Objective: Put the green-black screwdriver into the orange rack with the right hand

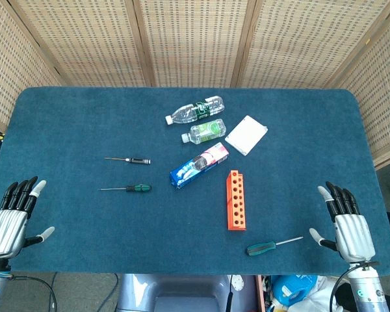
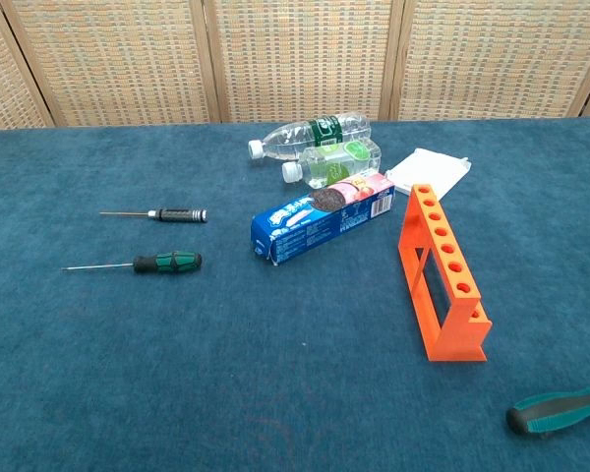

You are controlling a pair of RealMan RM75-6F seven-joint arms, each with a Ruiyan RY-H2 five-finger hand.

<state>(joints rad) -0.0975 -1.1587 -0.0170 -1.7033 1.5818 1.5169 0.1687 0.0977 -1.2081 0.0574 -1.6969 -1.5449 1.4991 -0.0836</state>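
The orange rack (image 1: 236,199) (image 2: 442,270) stands right of centre, its row of holes facing up. A green-black screwdriver (image 1: 272,246) lies near the front edge, just right of the rack; in the chest view only its handle (image 2: 559,411) shows. A second green-black screwdriver (image 1: 127,188) (image 2: 167,263) lies at the left. My right hand (image 1: 348,224) hovers at the front right edge, open, fingers spread, a short way right of the nearer screwdriver. At the front left edge my left hand (image 1: 10,218) is also open and holds nothing. Neither hand shows in the chest view.
A thin black-handled screwdriver (image 1: 129,159) lies at the left. Two plastic bottles (image 1: 198,110), a blue cookie box (image 1: 199,166) and a white box (image 1: 246,134) sit behind the rack. Wicker screens (image 1: 195,39) stand behind the blue table (image 1: 84,247).
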